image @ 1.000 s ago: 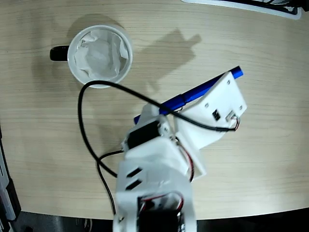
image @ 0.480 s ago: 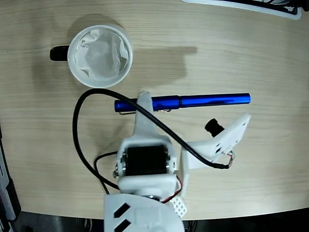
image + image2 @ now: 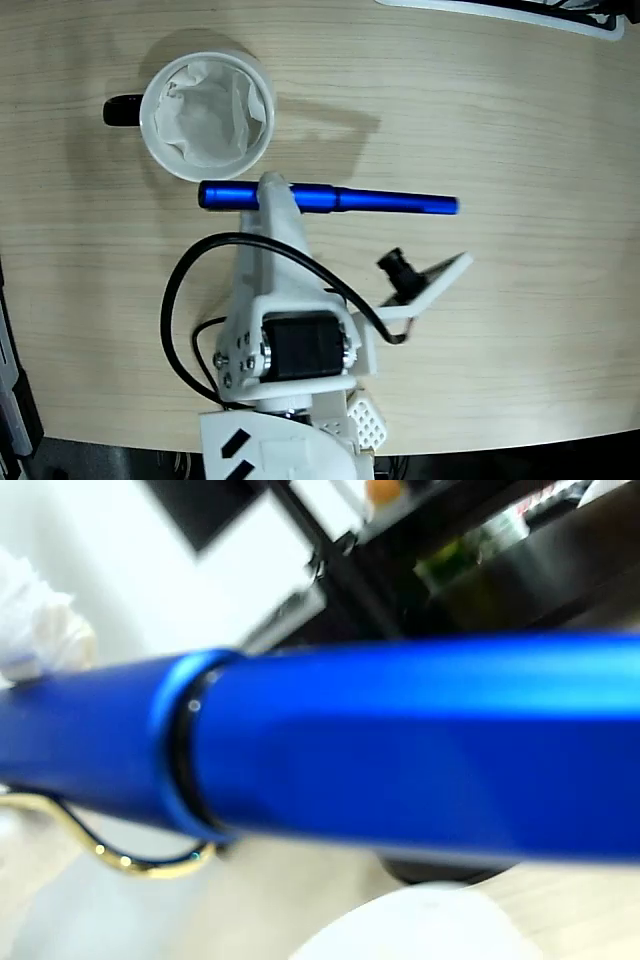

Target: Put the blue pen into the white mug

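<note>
The blue pen [image 3: 330,198] lay level across the middle of the fixed view, running left to right, raised above the counter [image 3: 520,120] in the grip of the pincer [image 3: 272,190]. The pincer was closed on the pen toward its left end, one white finger [image 3: 278,205] crossing over the barrel there, so that a short piece of pen stuck out to the left and a long piece to the right. In the wrist view the pen [image 3: 350,750] filled the picture as a broad, blurred blue band, with a ring joint in the barrel toward the left and a curved wire clip [image 3: 110,845] hanging below it.

The white mug [image 3: 208,115] stood on the counter at the far left, just beyond the pen's left end, its black handle [image 3: 122,110] pointing left and crumpled white paper [image 3: 205,110] lining its inside. The pen was not over the mug's opening.

The white arm [image 3: 290,330] reached up from the near edge, with a black cable [image 3: 185,290] looping at its left and the wrist camera [image 3: 400,268] on its bracket to the right.
</note>
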Tool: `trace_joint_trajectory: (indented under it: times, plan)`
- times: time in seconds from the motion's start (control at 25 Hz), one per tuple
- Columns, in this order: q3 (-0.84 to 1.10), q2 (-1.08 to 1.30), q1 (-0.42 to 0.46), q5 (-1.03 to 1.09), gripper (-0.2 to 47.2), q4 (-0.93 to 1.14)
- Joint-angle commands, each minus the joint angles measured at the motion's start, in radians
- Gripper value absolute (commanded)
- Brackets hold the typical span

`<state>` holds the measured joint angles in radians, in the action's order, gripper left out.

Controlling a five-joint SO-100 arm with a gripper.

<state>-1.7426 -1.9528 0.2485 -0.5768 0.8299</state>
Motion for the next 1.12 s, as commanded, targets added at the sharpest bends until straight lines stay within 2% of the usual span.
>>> trace_joint_trajectory:
  times: [0.0, 0.24, 0.36, 0.6, 0.92, 1.08]
  plan:
    - [-0.028, -0.057, 0.044, -0.156, -0.1, -0.080]
    - [-0.106, -0.051, 0.137, -0.333, -0.1, -0.331]
    - [-0.173, -0.057, 0.181, -0.367, -0.1, -0.520]
    - [-0.253, -0.057, 0.261, -0.385, -0.1, -0.755]
    - [-0.327, -0.051, 0.290, -0.614, -0.1, -0.761]
    - [-0.356, -0.052, 0.279, -0.652, -0.1, -0.761]
